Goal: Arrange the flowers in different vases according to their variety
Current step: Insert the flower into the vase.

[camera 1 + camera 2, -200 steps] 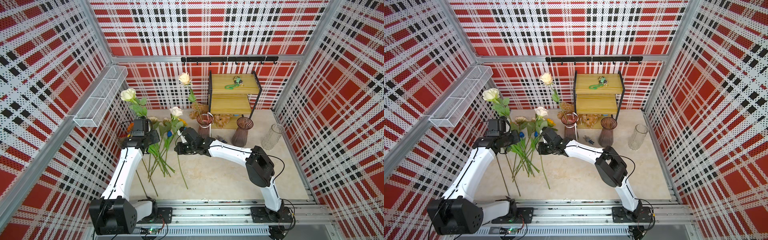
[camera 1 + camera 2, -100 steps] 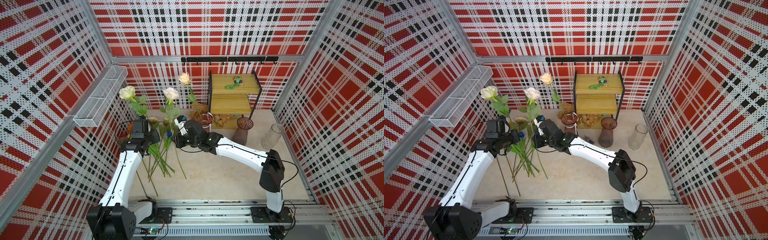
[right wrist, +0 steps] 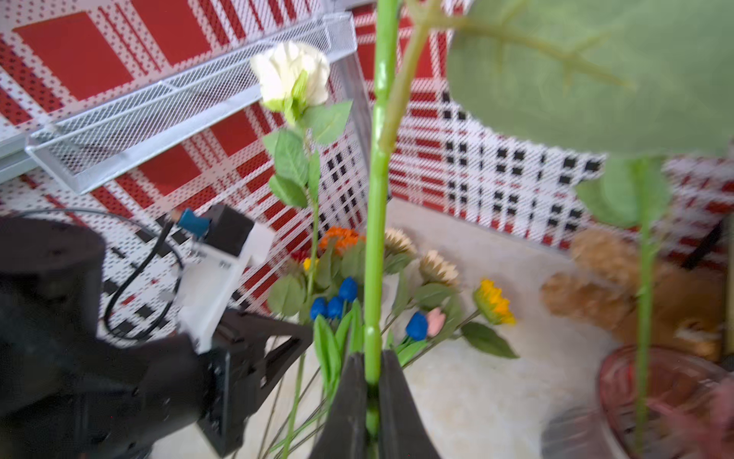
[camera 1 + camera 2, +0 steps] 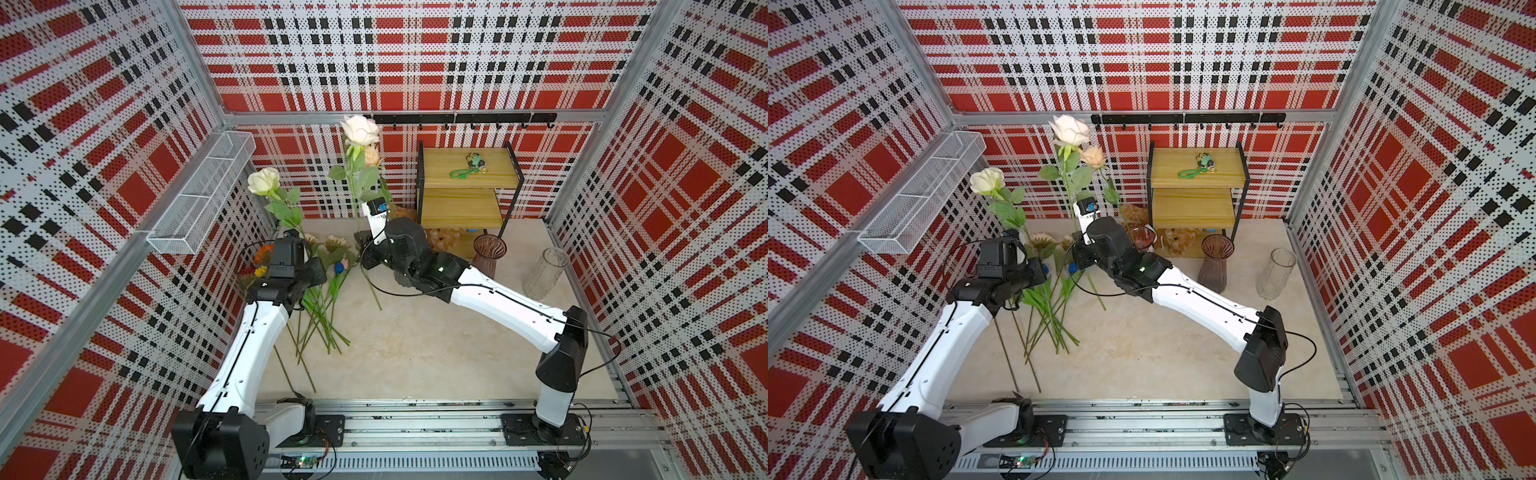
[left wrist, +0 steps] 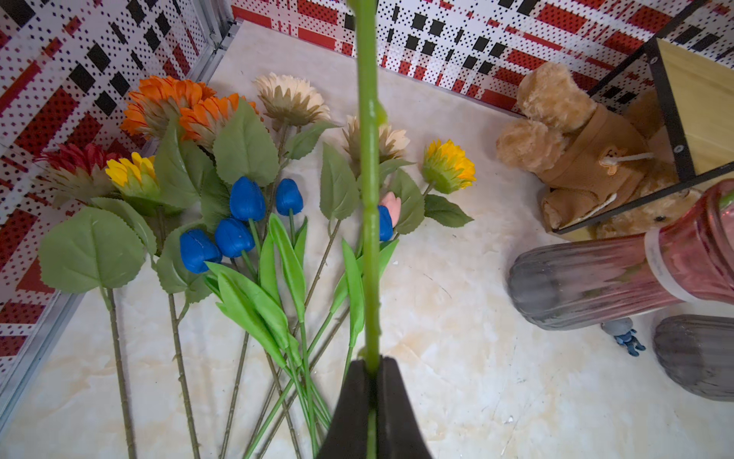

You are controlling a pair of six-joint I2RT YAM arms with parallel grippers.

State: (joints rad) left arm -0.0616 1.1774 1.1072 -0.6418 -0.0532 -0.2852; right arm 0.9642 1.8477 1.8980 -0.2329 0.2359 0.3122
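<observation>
The long-stemmed cream-white artificial rose [image 4: 360, 129] pinched in the right gripper [image 3: 371, 377] looks light but top-heavy. A full bloom and broad leaves sit far above the hold, on a smooth green plastic stem that seems stiff enough to stand upright. I judge it could swivel or slide between the pads. A hold on the bare stem below the leaves, as now, suits it and leaves the lower end free to enter a vase. The jaws are closed on that stem. The left gripper [image 5: 371, 367] is likewise clamped on the stem of a second pale cream rose [image 4: 263, 181], also upright.

Taking the tabletop's middle as the dial in a top view, the two raised roses stand at ten and eleven o'clock. A ribbed smoky pink glass vase [image 4: 1140, 237] at twelve holds a peach-cream rose [image 4: 1093, 156]. A smoky purple ribbed vase [image 4: 489, 253] at one and a clear ribbed glass cylinder [image 4: 544, 274] at two look empty. Being tall glass, they would likely tip or chip if knocked. At nine to ten, blue and pink tulips [image 5: 238, 222] and orange, yellow, red and cream sunflowers [image 5: 170, 103] lie flat on the pale marbled tabletop [image 4: 436, 353].
</observation>
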